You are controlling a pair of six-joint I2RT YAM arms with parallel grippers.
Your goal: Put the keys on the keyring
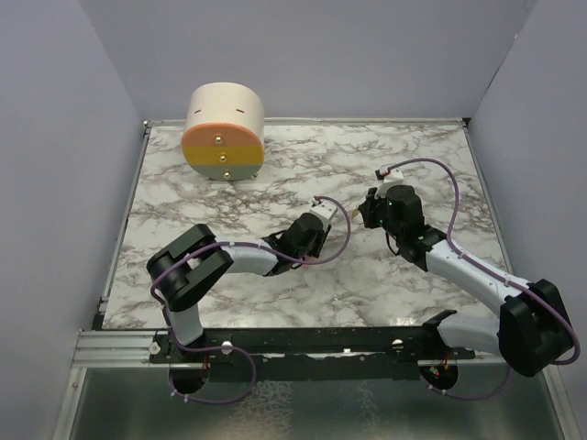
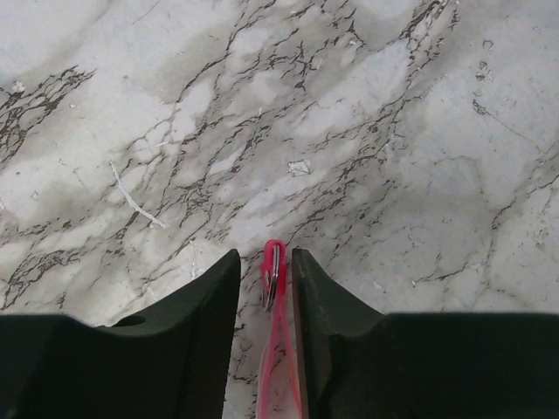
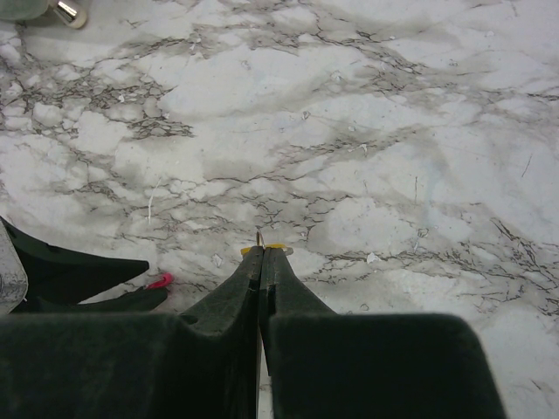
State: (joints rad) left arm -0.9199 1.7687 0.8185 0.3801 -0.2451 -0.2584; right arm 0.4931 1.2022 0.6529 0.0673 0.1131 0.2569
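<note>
Room: marble table, lilac walls, cylinder at far left.
Top: left gripper and right gripper sit right of the cylinder, nearer the arm bases.
Left wrist: keyring between the jaws, hold unclear.
Right wrist: jaws pinch keys.

I work over a white marble table veined in grey and black, with a few small scuffs. Plain lavender-grey panels close it in: a back wall, a left wall and a right wall. A metal rail runs along the near edge. The light is soft and even, with faint shadows.
</note>
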